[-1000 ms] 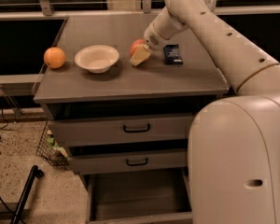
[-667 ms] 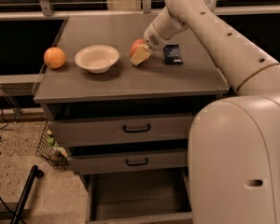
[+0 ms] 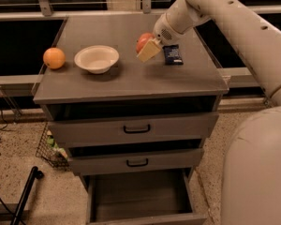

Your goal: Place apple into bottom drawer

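The red apple (image 3: 143, 40) is at the back middle of the grey cabinet top (image 3: 131, 78). My gripper (image 3: 146, 47) reaches in from the upper right and is shut on the apple. One pale finger (image 3: 148, 51) lies across the apple's front and the other is hidden behind it. The apple seems slightly raised off the top. The bottom drawer (image 3: 140, 198) is pulled open below, with a plain grey empty interior. The two upper drawers with black handles are shut.
A white bowl (image 3: 96, 58) and an orange round fruit (image 3: 54, 58) sit on the left of the top. A dark blue packet (image 3: 172, 54) lies right of the gripper. My arm fills the right side. A wire basket (image 3: 50, 149) and a black pole (image 3: 25, 196) are on the floor at left.
The apple and the gripper have moved a little up and to the right together. The bowl, orange fruit and packet have not moved.
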Controlling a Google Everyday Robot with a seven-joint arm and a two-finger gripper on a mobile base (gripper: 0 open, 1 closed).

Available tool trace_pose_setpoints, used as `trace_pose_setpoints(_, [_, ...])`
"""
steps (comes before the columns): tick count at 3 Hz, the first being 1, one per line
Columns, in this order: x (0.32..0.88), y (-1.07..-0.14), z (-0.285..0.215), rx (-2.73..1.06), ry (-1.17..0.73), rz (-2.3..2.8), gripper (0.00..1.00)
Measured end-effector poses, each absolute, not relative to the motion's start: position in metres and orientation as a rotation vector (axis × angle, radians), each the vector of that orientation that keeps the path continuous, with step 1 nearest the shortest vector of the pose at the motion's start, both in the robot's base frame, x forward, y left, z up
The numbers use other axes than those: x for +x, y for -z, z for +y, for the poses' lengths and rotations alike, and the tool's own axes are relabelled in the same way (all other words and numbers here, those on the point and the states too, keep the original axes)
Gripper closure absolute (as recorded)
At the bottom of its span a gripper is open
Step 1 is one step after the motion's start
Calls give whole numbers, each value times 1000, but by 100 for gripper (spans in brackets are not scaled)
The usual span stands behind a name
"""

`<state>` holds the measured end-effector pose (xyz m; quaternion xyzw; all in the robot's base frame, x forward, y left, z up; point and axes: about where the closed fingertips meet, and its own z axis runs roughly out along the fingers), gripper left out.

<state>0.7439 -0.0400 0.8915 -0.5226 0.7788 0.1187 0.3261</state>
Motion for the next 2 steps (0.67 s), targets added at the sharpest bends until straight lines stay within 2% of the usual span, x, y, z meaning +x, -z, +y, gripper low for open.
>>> trace_pose_setpoints(2, [663,-912,-86,-1558,-442,1907,100])
